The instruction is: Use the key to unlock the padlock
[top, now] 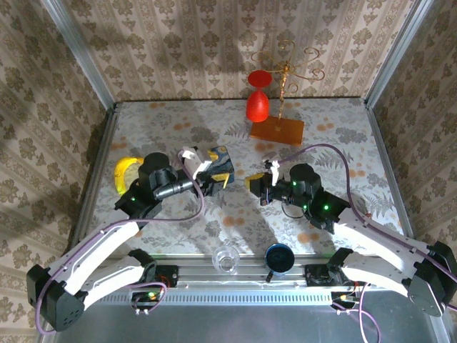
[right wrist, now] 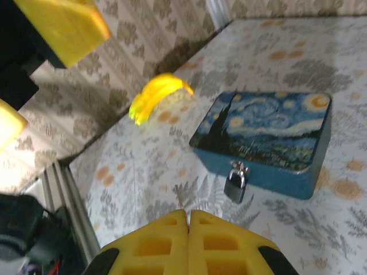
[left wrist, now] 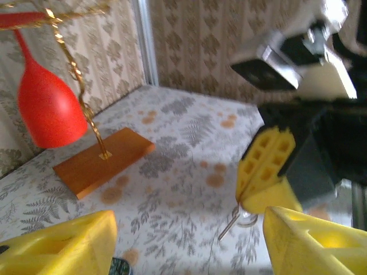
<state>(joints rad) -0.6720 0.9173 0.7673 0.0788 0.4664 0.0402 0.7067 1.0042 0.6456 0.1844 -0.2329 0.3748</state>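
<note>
The padlock (right wrist: pixel 236 182), small and dark with a silvery shackle, hangs on the front hasp of the blue swirl-painted tin (right wrist: pixel 264 137). My right gripper (right wrist: pixel 189 214) is shut on the key (right wrist: pixel 179 195). Its thin blade sticks out past the fingertips and points toward the tin, a short way off the padlock. In the left wrist view the same key (left wrist: pixel 229 226) juts down from the right gripper's yellow fingers (left wrist: pixel 266 163). My left gripper (left wrist: pixel 189 220) is open with nothing between its pads. From above, the left gripper (top: pixel 218 179) hovers at the tin (top: pixel 223 158), and the right gripper (top: pixel 255 186) faces it.
A banana (top: pixel 127 170) lies at the left. At the back stands a gold rack on a wooden base (top: pixel 277 131), with a red glass (top: pixel 258 106) hanging from it. A clear glass (top: pixel 227 260) and a dark blue round object (top: pixel 278 257) sit at the near edge.
</note>
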